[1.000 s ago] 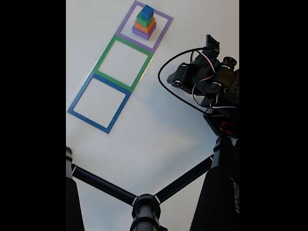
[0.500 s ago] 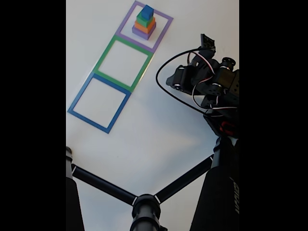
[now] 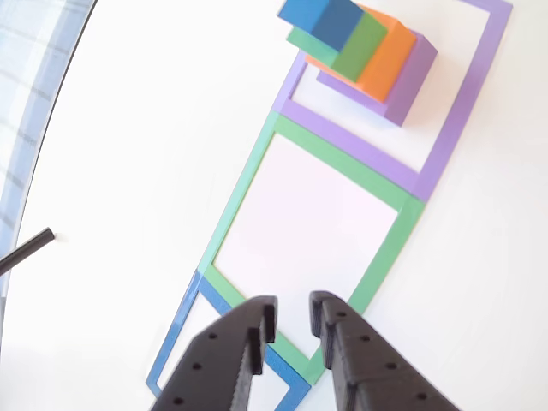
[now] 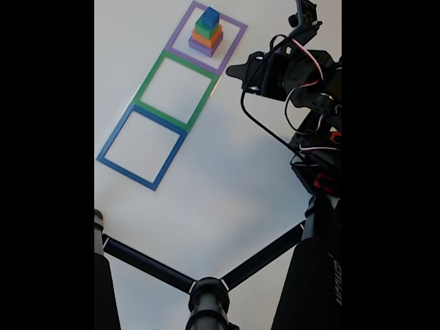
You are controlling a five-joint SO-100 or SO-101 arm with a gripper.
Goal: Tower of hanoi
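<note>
The tower of hanoi (image 4: 206, 33) stands stacked inside the purple tape square (image 4: 230, 48) at the top of the fixed view. A blue cube (image 3: 321, 17) tops a green block (image 3: 361, 47), an orange block (image 3: 392, 58) and a wide purple block (image 3: 417, 81). My gripper (image 3: 294, 315) shows at the bottom of the other view, hovering over the border of the green tape square (image 3: 377, 257) and the blue tape square (image 3: 175, 342). Its fingers stand a narrow gap apart with nothing between them. In the fixed view the gripper (image 4: 235, 71) hangs right of the tower, apart from it.
The green tape square (image 4: 148, 82) and the blue tape square (image 4: 113, 141) hold nothing. Black tripod legs (image 4: 206, 295) cross the bottom of the fixed view. The arm's base and cables (image 4: 316, 158) sit at the right. A thin black rod (image 3: 26, 248) lies near the table's curved left edge.
The arm has risen and swung up the fixed view, toward the purple square. The stacked blocks have not moved.
</note>
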